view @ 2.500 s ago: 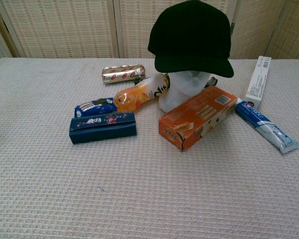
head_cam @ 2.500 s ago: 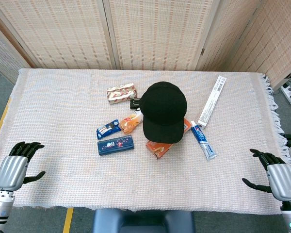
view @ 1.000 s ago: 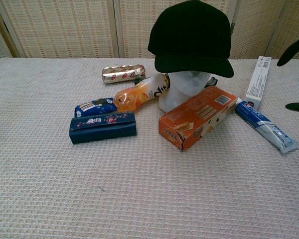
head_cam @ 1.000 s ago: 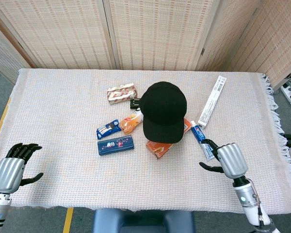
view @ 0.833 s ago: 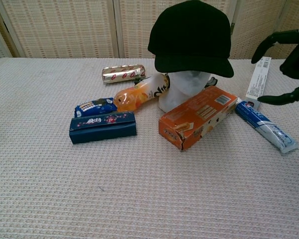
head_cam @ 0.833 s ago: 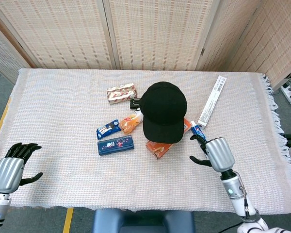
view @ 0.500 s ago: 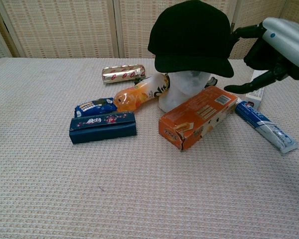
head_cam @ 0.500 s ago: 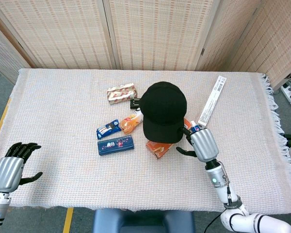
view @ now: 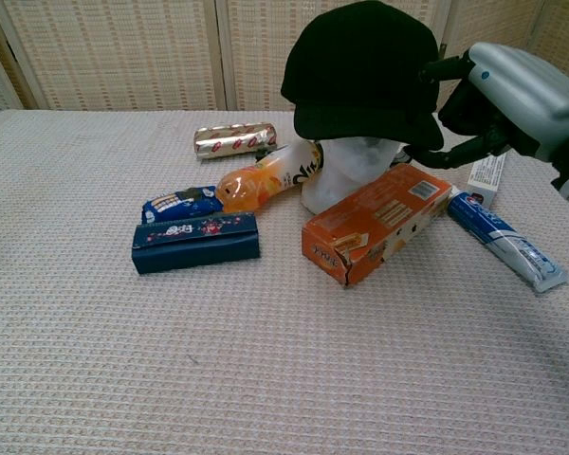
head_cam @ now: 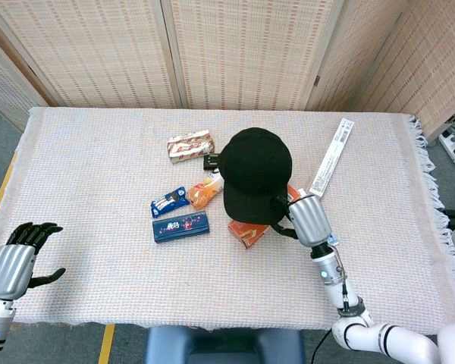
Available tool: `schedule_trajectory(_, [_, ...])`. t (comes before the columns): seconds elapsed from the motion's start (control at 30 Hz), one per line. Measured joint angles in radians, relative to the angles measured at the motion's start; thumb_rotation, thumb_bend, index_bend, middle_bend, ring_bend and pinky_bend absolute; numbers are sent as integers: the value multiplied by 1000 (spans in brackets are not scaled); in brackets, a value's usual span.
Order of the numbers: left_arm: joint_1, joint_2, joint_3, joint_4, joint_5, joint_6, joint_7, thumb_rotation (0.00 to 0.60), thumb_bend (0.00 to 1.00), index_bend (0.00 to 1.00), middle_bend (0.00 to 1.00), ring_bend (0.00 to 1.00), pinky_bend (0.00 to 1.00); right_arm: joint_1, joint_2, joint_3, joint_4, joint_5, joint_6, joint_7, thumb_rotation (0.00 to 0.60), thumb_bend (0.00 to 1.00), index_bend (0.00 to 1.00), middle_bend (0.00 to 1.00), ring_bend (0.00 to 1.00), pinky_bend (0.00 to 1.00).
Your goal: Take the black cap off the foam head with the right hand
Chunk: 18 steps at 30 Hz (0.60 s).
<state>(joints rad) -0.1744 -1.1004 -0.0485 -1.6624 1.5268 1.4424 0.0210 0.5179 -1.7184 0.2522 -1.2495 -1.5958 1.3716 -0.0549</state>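
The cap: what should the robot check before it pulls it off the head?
1. Right hand at the cap: ok, fingers at the brim.
2. Firm hold on the brim: cannot tell.
3. Cap sits on the foam head: ok.
4. Orange box leans at the head's base and might get knocked: not ok.
5. Left hand out of the way: ok, open at the table's near edge.

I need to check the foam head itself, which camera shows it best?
The chest view: the white foam head shows below the cap brim, behind the orange box. The head view looks straight down, so the cap hides it entirely.
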Motion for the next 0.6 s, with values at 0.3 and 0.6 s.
schedule_trajectory(0.3, [3,18,5,-6,-3,-6,-25,600,96,276,257,230,179,22,-22,-15,77,-27,54,55,577,893,780,1000,1000,1000])
schedule_trajectory(0.6, [1,22,6,-7,4,-6,-24,600,95,277,256,230,178,38,23,31,37,-5,91,71,578,989,803,1000,1000,1000])
